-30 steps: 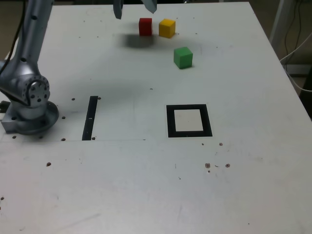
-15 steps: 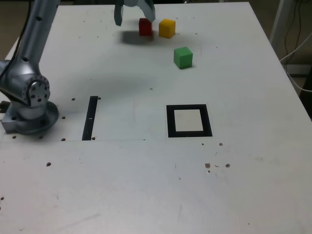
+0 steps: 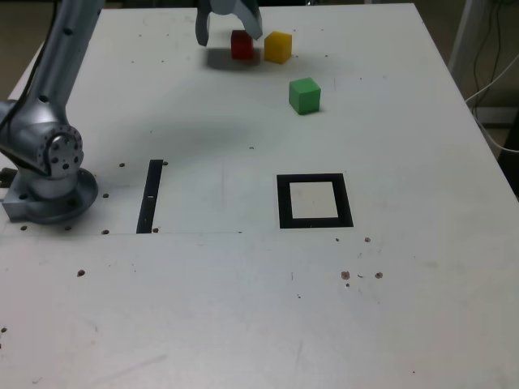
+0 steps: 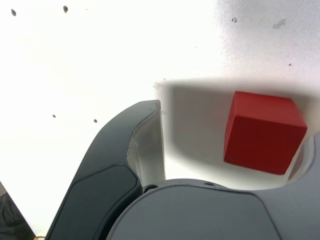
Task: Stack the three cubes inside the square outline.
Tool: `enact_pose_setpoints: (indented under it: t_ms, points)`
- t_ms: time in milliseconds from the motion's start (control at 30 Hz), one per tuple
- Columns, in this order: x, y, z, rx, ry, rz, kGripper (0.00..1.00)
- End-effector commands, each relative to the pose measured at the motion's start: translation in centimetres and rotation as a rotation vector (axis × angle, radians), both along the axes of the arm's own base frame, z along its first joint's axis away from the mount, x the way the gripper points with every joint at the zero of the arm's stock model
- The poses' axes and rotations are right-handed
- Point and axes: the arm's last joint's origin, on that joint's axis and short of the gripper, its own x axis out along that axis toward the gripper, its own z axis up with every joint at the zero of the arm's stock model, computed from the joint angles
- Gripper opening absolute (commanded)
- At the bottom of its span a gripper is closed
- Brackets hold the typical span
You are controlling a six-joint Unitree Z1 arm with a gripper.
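Red cube (image 4: 264, 132), far table edge, between wide-open empty gripper (image 3: 228, 31) jaws; risk: off-centre closure nudges it into adjacent yellow cube (image 3: 277, 46), spoiling grasp.

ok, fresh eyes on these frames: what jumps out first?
The dark grey open gripper at the far edge of the white table, jaws spread around the small red cube, which the wrist view shows close up between them. Beside it on the exterior view's right sits the yellow cube, with the green cube nearer. The thick black square outline mid-table holds no cube.
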Motion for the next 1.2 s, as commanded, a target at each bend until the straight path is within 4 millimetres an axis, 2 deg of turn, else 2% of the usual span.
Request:
enact_pose_setpoints:
  t_ms: [0, 367, 867, 1033, 1167]
  points:
    - [0.2, 0.3, -0.4, 0.006, -0.002, 0.002, 0.96]
    - [0.5, 0.7, -1.0, 0.006, -0.003, 0.001, 0.93]
    - [1.0, 1.2, -2.2, -0.010, -0.006, -0.001, 0.83]
    - [1.2, 1.2, -2.4, -0.026, -0.022, -0.004, 0.76]
    - [1.3, 1.3, -2.2, -0.031, -0.039, -0.005, 0.66]
